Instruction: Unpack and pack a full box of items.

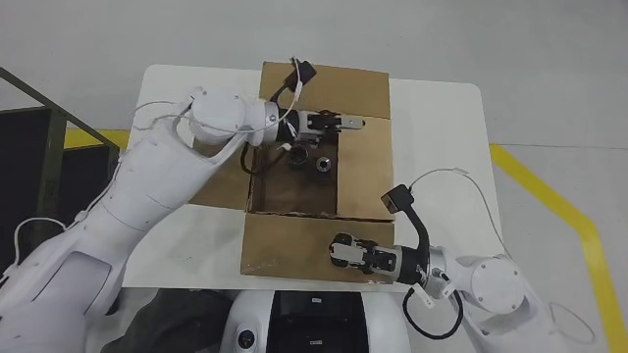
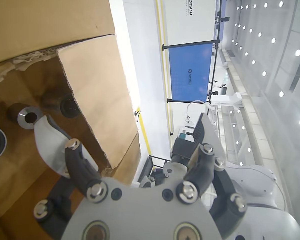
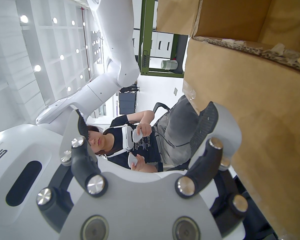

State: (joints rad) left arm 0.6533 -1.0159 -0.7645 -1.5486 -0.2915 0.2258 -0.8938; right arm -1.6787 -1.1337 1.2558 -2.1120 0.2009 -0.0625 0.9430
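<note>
The box is sitting open in the middle of the table, flaps lying spread outward except the right one, which is folded inward, so I can get into it from above. On its floor a few metal cylinders are standing close together, open ends facing up; looks like unpacking is not yet finished. My left gripper is hanging over the far side of the opening, near the cylinders but touching none of them. Its jaws are gaping wide and holding nothing. In the left wrist view one finger is sitting inside the box near a shiny-rimmed cylinder, and the other is outside, with the box's right flap lying inward between them. I am judging that this straddle is about the flap, not an item, but whether I am touching it I cannot tell. My right gripper is waiting low at the near side, just beside the near flap, jaws spread wide too and gripping nothing, probably placed to steady the box or take an item.
</note>
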